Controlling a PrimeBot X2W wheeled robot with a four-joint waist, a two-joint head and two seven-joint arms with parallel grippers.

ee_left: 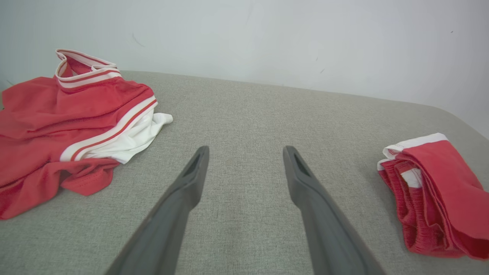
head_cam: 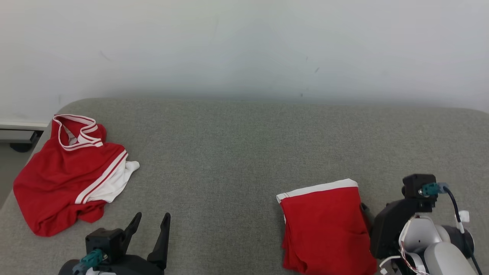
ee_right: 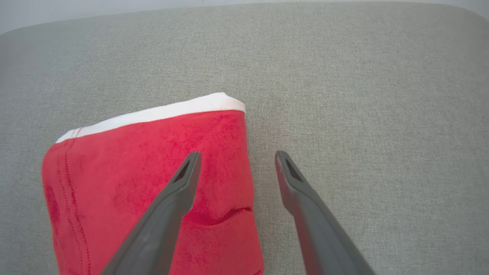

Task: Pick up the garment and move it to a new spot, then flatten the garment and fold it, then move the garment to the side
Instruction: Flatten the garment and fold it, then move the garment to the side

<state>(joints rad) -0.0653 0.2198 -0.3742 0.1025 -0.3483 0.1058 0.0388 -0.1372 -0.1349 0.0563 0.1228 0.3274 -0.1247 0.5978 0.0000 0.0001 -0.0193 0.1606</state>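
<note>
- Pale wall stands behind a wide grey fabric-covered surface with rounded far corners.
- A crumpled red-and-white garment with striped trim lies in a loose heap ahead and to the left of the left gripper, close to the surface's left edge.
- The folded red garment, with a white band along its far edge, lies flat right beside the right gripper, on its left.
- From the right wrist, one finger sits over the red cloth and the other over bare surface beside the garment's right edge. I cannot tell whether either touches.
- The left gripper is over bare surface, well apart from both garments. Its fingers are spread wide with nothing between them.
- The right gripper is spread wide too, gripping nothing.
</note>
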